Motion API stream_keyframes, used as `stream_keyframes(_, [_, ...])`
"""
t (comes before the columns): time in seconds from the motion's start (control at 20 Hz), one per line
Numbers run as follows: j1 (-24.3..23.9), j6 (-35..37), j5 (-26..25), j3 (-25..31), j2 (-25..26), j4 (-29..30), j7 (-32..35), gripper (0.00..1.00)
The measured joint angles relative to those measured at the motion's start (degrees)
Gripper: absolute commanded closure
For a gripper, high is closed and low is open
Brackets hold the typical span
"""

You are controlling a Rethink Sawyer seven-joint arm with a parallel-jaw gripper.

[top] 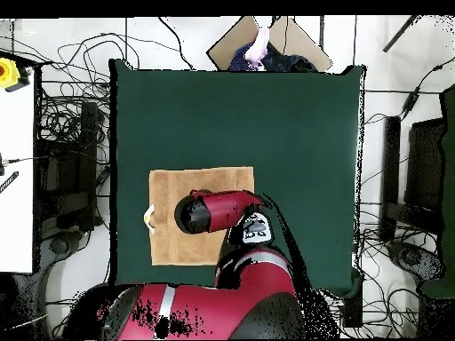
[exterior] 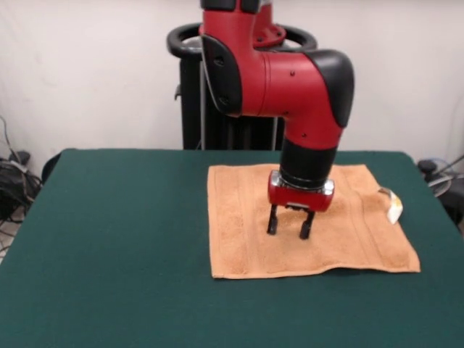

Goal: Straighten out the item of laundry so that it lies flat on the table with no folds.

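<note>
The orange-tan towel (exterior: 312, 221) lies spread out on the dark green table (exterior: 116, 246), right of centre in the front view, with stripe bands near its left and right edges. Its small white-yellow tag (exterior: 392, 203) sticks out at the right edge. The near edge is slightly wavy. My gripper (exterior: 290, 225) hangs straight down over the towel's middle, fingers open and empty, tips just above or at the cloth. In the overhead view the towel (top: 169, 240) shows at the table's lower left, partly hidden by my arm (top: 213, 211).
The robot's black pedestal (exterior: 217, 109) stands behind the table's far edge. Cables and equipment lie on the floor around the table (top: 62, 178). A cardboard box with pink and dark cloth items shows at the top edge of the overhead view (top: 259, 44).
</note>
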Motion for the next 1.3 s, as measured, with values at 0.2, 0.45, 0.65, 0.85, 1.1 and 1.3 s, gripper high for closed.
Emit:
stream_keyframes(0.2, [0.0,-0.9,-2.3,0.1,0.0,-0.3,0.0,0.0])
stream_keyframes(0.45, [0.7,-3.3,-3.2,-0.7,0.1,-0.3,0.0,0.0])
stream_keyframes(0.65, [0.9,-3.7,-3.2,-0.9,0.2,-0.3,0.0,0.0])
stream_keyframes(0.85, [1.3,-4.1,-3.2,-1.4,0.3,-0.3,0.0,0.0])
stream_keyframes(1.1, [4.4,-6.7,-2.9,-4.3,0.9,-0.5,0.0,0.0])
stream_keyframes(1.3, [7.3,-10.6,-2.1,-7.5,1.9,-0.5,0.0,0.0])
